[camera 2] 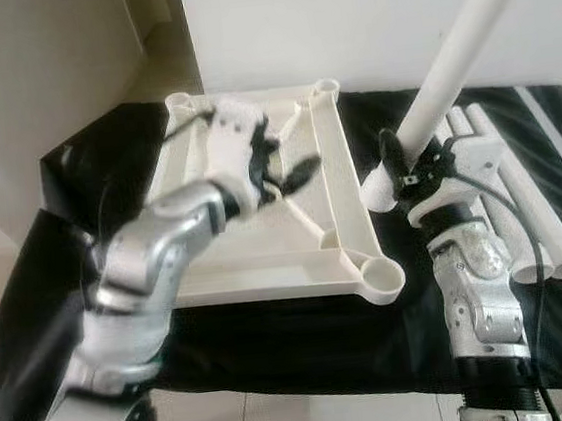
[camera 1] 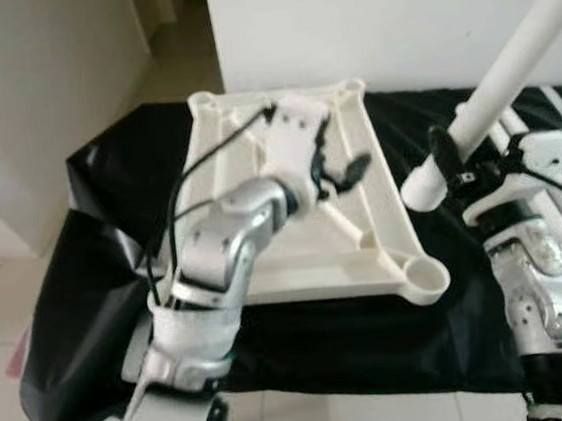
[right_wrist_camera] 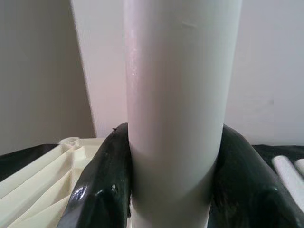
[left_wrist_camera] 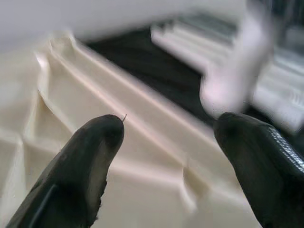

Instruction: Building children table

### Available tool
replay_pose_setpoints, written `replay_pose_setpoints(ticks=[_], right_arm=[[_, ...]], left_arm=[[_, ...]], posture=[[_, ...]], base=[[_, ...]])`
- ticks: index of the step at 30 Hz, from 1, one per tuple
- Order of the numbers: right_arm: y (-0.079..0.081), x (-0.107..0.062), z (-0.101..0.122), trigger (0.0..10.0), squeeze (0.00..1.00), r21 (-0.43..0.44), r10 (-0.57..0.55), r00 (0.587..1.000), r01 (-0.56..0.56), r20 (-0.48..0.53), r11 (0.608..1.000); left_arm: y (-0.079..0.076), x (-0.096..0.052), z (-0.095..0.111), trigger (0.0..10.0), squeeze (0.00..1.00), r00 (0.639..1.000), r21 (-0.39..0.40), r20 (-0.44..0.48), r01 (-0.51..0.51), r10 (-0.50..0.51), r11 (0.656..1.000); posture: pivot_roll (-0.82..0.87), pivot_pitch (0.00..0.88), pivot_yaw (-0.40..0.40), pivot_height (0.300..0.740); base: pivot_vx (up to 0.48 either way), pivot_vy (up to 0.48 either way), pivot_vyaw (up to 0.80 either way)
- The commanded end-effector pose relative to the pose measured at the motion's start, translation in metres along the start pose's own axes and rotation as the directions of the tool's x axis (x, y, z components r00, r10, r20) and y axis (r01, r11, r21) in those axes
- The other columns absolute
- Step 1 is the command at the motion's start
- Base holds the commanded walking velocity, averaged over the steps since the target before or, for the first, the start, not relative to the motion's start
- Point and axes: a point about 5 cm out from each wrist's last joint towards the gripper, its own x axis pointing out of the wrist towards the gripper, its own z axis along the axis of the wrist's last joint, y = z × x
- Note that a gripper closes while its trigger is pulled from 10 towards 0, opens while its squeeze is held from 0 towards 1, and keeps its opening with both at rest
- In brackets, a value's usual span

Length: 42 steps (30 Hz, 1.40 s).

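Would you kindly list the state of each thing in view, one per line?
Tabletop: upside down on the black cover, sockets empty.
Held leg: tilted, gripped near its lower end.
Spare legs: lying flat.
Left end effector: open, over the tabletop.
Right end effector: shut on the held leg.

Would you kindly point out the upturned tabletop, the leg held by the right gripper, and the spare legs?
tabletop (camera 1: 266, 262), left eye view, inner panel near the front.
held leg (camera 1: 508, 71), left eye view, mid-shaft above the fingers.
spare legs (camera 2: 533, 214), right eye view, tubes lying on black cloth.

White leg (right_wrist_camera: 178, 109) between end effector (right_wrist_camera: 173, 183) fingers
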Motion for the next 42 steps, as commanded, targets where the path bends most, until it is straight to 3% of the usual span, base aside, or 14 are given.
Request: replay_pose_setpoints(ticks=[1,4,11,14,25,29,30,35,36,37,38,42], right_arm=[[-0.003,0.003,0.005,10.0,0.0,-0.011,-0.011,1.0,0.011,0.029,1.0],[-0.004,0.004,0.006,10.0,0.0,-0.015,-0.016,0.999,0.017,0.037,1.0],[-0.003,0.005,0.008,10.0,0.0,-0.029,-0.015,0.999,0.016,0.045,0.999],[-0.002,0.004,0.008,10.0,0.0,-0.031,-0.014,0.999,0.015,0.045,0.999],[-0.003,0.004,0.01,10.0,0.0,-0.042,-0.018,0.999,0.02,0.05,0.999],[-0.004,0.003,0.01,10.0,0.0,-0.05,-0.018,0.999,0.021,0.048,0.999],[-0.004,0.003,0.01,10.0,0.0,-0.05,-0.018,0.999,0.021,0.048,0.999],[-0.005,0.001,0.009,10.0,0.0,-0.053,-0.021,0.999,0.023,0.043,0.998],[-0.005,0.001,0.009,10.0,0.0,-0.053,-0.021,0.999,0.023,0.043,0.998],[-0.005,0.0,0.008,10.0,0.0,-0.051,-0.023,0.999,0.025,0.04,0.998],[-0.005,0.0,0.007,10.0,0.0,-0.049,-0.024,0.999,0.026,0.039,0.998],[-0.004,0.001,0.006,10.0,0.0,-0.044,-0.024,0.999,0.026,0.038,0.999]], left_arm=[[-0.016,0.001,-0.012,10.0,0.0,0.987,0.059,-0.058,0.152,-0.149,0.987],[-0.022,0.003,-0.045,10.0,0.0,0.971,0.082,-0.172,0.183,-0.167,0.98],[-0.029,0.005,-0.08,10.0,0.0,0.945,0.012,-0.28,0.179,-0.169,0.984],[-0.029,0.005,-0.086,10.0,0.0,0.939,-0.005,-0.302,0.174,-0.168,0.985],[-0.022,-0.002,-0.114,10.0,0.0,0.897,0.064,-0.421,0.179,-0.136,0.982],[-0.021,-0.028,-0.111,10.0,0.0,0.873,-0.001,-0.414,0.284,-0.259,0.959],[-0.021,-0.028,-0.111,10.0,0.0,0.873,-0.001,-0.414,0.284,-0.259,0.959],[-0.013,-0.065,-0.116,10.0,0.0,0.808,-0.024,-0.46,0.402,-0.367,0.915],[-0.013,-0.065,-0.116,10.0,0.0,0.808,-0.024,-0.46,0.402,-0.367,0.915],[0.0,-0.08,-0.117,10.0,0.0,0.797,-0.028,-0.486,0.395,-0.358,0.918],[0.007,-0.083,-0.116,10.0,0.0,0.8,-0.034,-0.49,0.38,-0.347,0.924],[0.019,-0.088,-0.116,10.0,0.0,0.807,-0.038,-0.498,0.344,-0.316,0.938]], posture=[[-0.02,0.035,-0.007,0.74],[-0.02,0.039,-0.006,0.74],[-0.03,0.044,-0.004,0.74],[-0.03,0.046,-0.001,0.74],[-0.03,0.052,0.01,0.74],[-0.03,0.062,0.022,0.74],[-0.03,0.062,0.022,0.74],[-0.02,0.067,0.032,0.74],[-0.02,0.067,0.032,0.74],[-0.02,0.067,0.033,0.74],[-0.02,0.067,0.033,0.74],[-0.01,0.067,0.034,0.74]], base=[[0.0,0.0,0.0],[0.0,0.0,0.0],[0.0,0.0,0.0],[0.0,0.0,0.0],[0.0,0.0,0.0],[0.0,0.0,0.0],[0.0,0.0,0.0],[0.0,0.0,0.0],[0.0,0.0,0.0],[0.0,0.0,0.0],[0.0,0.0,0.0],[0.0,0.0,0.0]])
